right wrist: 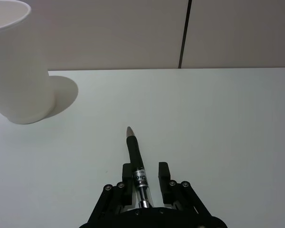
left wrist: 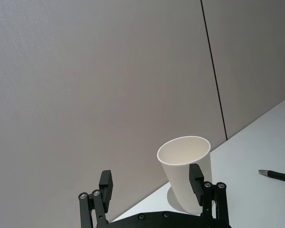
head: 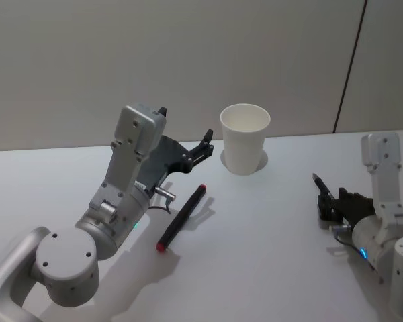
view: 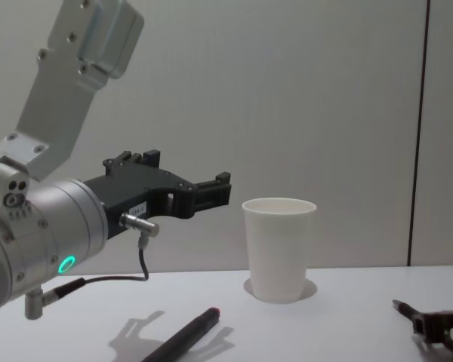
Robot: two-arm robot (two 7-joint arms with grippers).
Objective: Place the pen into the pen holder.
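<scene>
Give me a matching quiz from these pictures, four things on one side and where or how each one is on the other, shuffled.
Things:
1. pen holder
2. red-ended pen
3. left gripper
4. second pen

States:
A. open, raised above the table
B. lying flat on the table
C. standing upright toward the back of the table
D. at the right gripper, low by the table

Pairs: 1-C, 2-B, 3-A, 4-D

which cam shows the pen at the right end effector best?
Right wrist view: the pen sits close at the right end effector, tip and labelled barrel clear. Head and chest views show it small and partly hidden; left wrist view catches its tip end.
</scene>
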